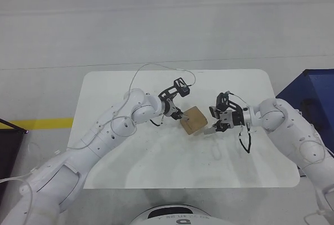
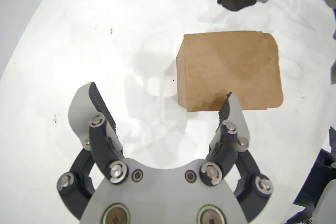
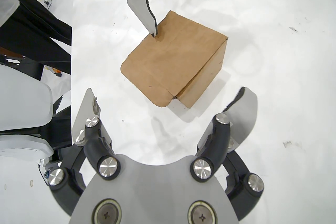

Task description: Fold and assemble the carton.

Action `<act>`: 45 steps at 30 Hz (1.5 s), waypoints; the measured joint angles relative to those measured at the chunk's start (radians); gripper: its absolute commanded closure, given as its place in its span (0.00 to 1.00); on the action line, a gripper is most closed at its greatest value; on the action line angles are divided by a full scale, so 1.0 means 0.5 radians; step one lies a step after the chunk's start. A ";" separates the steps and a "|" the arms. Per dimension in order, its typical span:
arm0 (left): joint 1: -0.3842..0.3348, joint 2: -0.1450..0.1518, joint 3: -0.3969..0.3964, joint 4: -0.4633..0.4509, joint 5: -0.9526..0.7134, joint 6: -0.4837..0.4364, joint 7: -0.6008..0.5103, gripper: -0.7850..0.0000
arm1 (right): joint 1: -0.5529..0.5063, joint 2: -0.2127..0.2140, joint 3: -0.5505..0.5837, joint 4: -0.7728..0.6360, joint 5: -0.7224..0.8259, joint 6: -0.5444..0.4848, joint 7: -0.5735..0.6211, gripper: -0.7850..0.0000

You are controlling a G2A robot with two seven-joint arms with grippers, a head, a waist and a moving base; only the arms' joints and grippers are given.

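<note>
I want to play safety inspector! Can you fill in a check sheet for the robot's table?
Surface: white rounded-corner table, few small dark scuffs.
Job's things: brown cardboard carton, folded into a box, mid-table.
Clutter: nothing seen.
Hands: left hand open, one fingertip on the carton's top; right hand open, near the carton, not touching.
Cables: thin white cable looping above the left arm; black cable at the right wrist.
Surroundings: blue bin beside the table; yellow floor line.

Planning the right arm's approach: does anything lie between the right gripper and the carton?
Nothing visible: only bare table separates the open right gripper from the carton. The left gripper touches its top at the far edge.
</note>
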 measured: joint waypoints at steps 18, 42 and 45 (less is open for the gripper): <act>0.047 0.004 -0.015 -0.075 0.087 0.011 -0.014 0.00 | -0.029 -0.010 0.035 -0.037 -0.358 0.210 -0.210 0.00; 0.047 0.004 -0.015 -0.075 0.087 0.011 -0.014 0.00 | -0.105 -0.080 0.005 -0.103 -1.125 0.520 -0.722 0.07; 0.047 0.004 -0.015 -0.075 0.087 0.011 -0.014 0.00 | -0.118 -0.073 0.044 -0.089 -1.118 0.499 -0.743 0.09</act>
